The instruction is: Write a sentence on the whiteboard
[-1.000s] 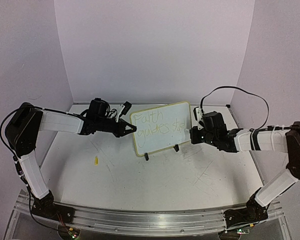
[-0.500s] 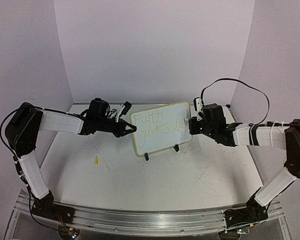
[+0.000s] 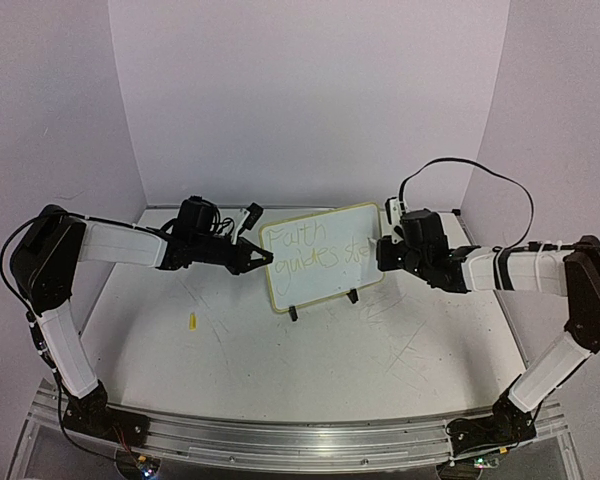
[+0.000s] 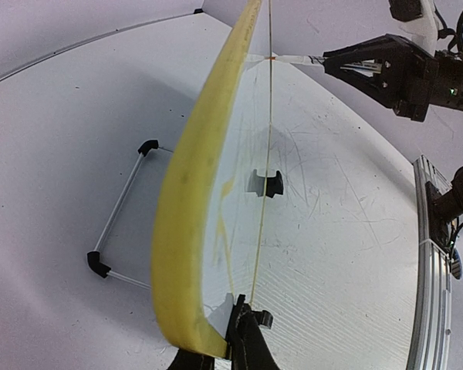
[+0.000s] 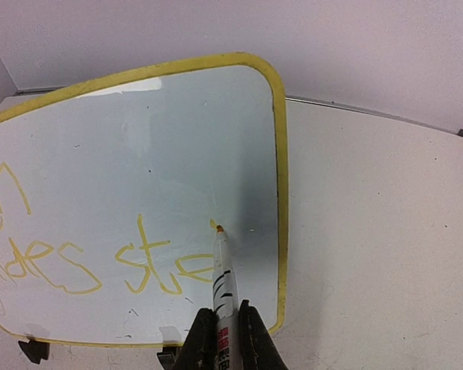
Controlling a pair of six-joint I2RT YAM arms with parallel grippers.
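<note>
The whiteboard (image 3: 320, 258) stands tilted on its black feet (image 3: 352, 296) at the back of the bench (image 3: 280, 370). It looks thin and light, so I think a pushing pen could slide or tip it. The left gripper (image 3: 262, 257) pinches its yellow rim (image 4: 187, 193) on the left side, which is a good spot to steady it. The right gripper (image 3: 384, 255) is clenched on a marker (image 5: 222, 266), and the tip seems to touch the board near its right edge. The bench is white and scratched. Pale purple walls (image 3: 310, 100) stand close around.
</note>
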